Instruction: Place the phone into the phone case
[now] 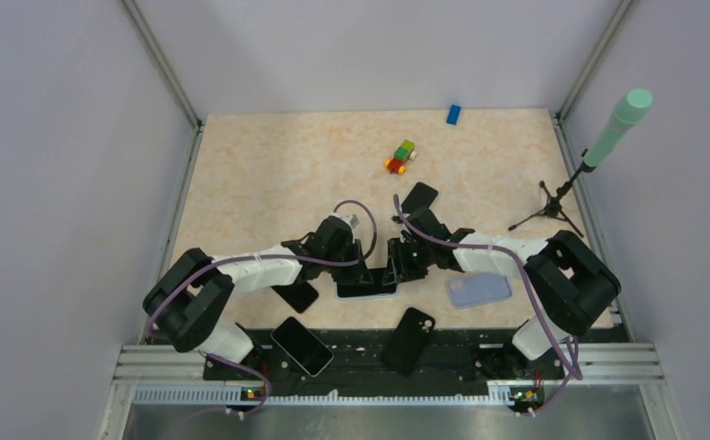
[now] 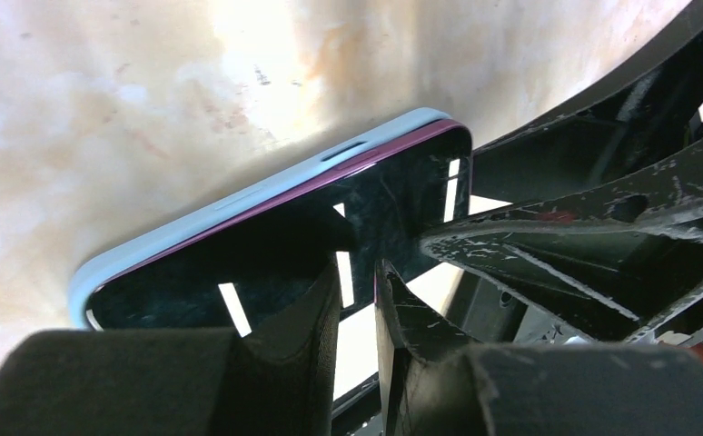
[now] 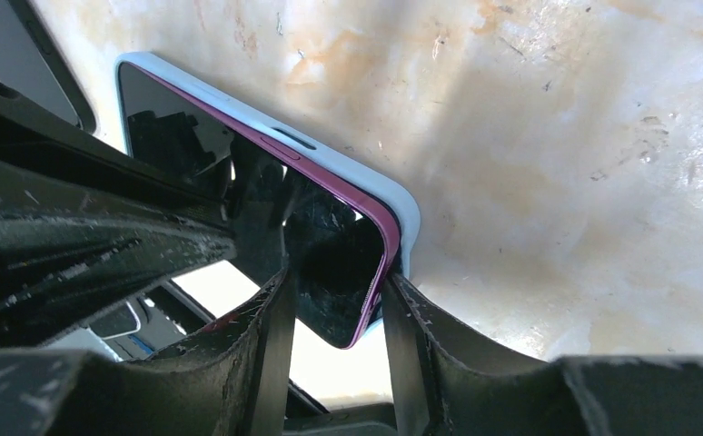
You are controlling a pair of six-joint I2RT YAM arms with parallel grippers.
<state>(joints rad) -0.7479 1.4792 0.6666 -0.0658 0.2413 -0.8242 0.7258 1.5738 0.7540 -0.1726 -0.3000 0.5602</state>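
Note:
The phone point(image 1: 367, 288), with a black screen and purple edge, lies with its right end raised out of a light blue phone case point(image 1: 381, 293) on the table between the arms. In the left wrist view the phone's left end sits inside the case point(image 2: 239, 195). My left gripper point(image 2: 359, 268) stands over the screen, its jaws a narrow gap apart with nothing between them. My right gripper point(image 3: 337, 277) is open and straddles a corner of the phone point(image 3: 330, 227). One finger is over the screen and the other is at the phone's end edge, inside the wall of the case point(image 3: 348, 163). From above, the left gripper point(image 1: 360, 273) and right gripper point(image 1: 397, 270) nearly meet.
A lavender case point(image 1: 480, 290) lies right of the phone and a black case point(image 1: 419, 197) behind it. A dark phone point(image 1: 296, 295) is to the left. Another phone point(image 1: 303, 346) and a black case point(image 1: 408, 339) rest on the near rail. Toy blocks point(image 1: 402, 156), a blue block point(image 1: 453, 114) and a tripod point(image 1: 553, 206) stand further back.

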